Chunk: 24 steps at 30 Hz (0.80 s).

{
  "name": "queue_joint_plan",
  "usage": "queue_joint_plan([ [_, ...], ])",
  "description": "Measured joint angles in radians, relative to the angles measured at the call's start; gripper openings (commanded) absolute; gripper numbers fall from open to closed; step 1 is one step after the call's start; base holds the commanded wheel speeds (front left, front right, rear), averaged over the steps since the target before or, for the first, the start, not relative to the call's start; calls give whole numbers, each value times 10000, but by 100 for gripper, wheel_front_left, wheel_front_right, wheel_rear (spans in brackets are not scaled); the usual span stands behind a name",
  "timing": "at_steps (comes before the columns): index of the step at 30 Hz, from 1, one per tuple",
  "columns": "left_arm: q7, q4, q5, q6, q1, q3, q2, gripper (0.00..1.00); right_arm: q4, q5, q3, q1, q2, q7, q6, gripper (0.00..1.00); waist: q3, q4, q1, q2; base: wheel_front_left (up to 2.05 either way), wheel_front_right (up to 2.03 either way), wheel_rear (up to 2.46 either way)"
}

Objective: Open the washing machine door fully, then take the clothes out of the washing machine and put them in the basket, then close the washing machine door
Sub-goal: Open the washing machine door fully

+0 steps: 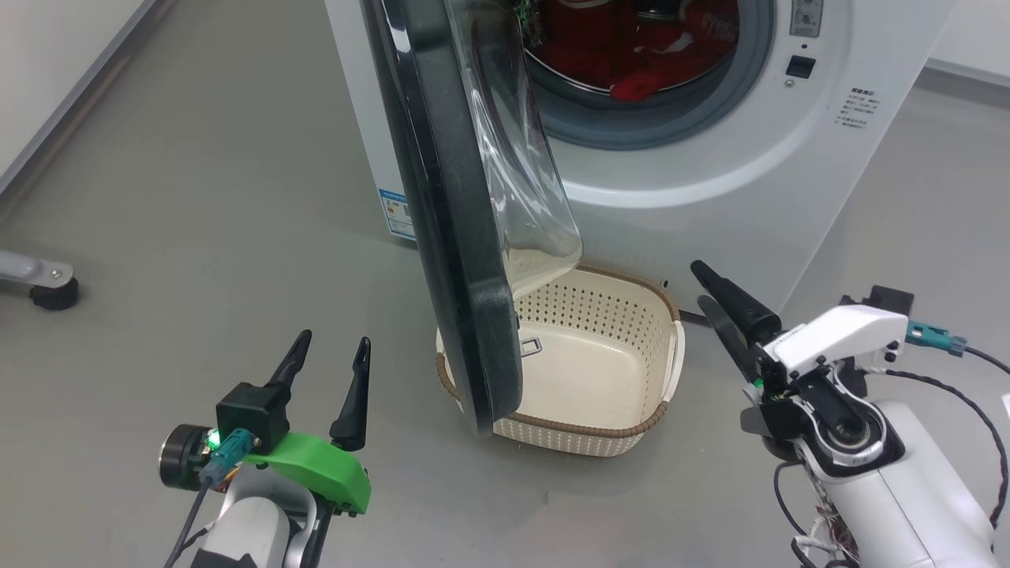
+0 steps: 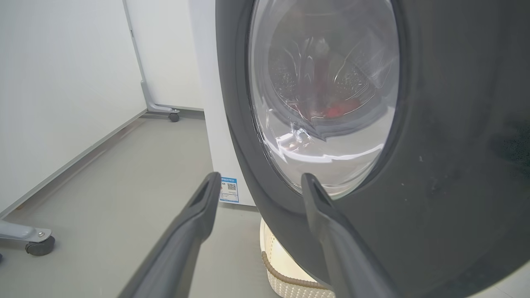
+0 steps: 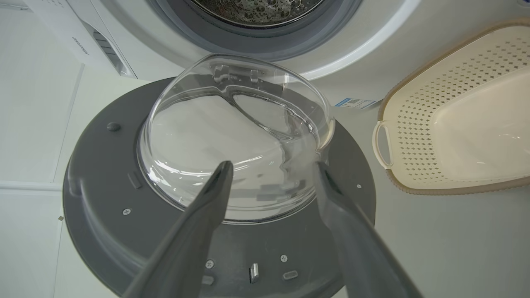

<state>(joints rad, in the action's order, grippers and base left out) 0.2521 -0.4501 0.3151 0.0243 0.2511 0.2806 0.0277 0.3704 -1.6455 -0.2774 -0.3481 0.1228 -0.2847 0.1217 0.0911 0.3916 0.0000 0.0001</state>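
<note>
left gripper [image 1: 333, 341]: lower left of head view, fingers spread, holding nothing; sits just off the door's black outer face.
right gripper [image 1: 699, 284]: lower right, fingers spread, empty; points at the door's inner side from across the basket.
washing machine door [image 1: 442, 197]: part open, edge-on to the head camera, hinged on the machine's left side; free edge hangs over the basket's left end.
door faces: black outer face toward left gripper, glass bowl toward right gripper.
basket [image 1: 600, 430]: on the floor against the washing machine [image 1: 710, 173] front, below the drum mouth, empty.
clothes [image 1: 647, 55]: red, inside the drum.
key relation: door has to swing further toward the robot's left; left gripper is on the side it swings into, right gripper on the side that could push it.
nearer arm: left looks closer; head view shows a gap, left wrist view can't settle contact.
step judged: opening not finished.
risk: door edge over the basket could block the drop.
</note>
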Motion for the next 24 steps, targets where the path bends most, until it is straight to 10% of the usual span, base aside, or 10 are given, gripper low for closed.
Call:
queue_joint_plan([
  [19, 0, -4, -15, -17, -83, -199, 4, 100, -485, 7871, -1503, 916, 2080, 5772, -13, 100, -140, -122, 0, 0, 0, 0, 0],
  [24, 0, -4, -15, -17, -100, -219, 6, 100, -514, 9308, -1569, 911, 2079, 5611, -556, 100, -186, -158, 0, 0, 0, 0, 0],
])
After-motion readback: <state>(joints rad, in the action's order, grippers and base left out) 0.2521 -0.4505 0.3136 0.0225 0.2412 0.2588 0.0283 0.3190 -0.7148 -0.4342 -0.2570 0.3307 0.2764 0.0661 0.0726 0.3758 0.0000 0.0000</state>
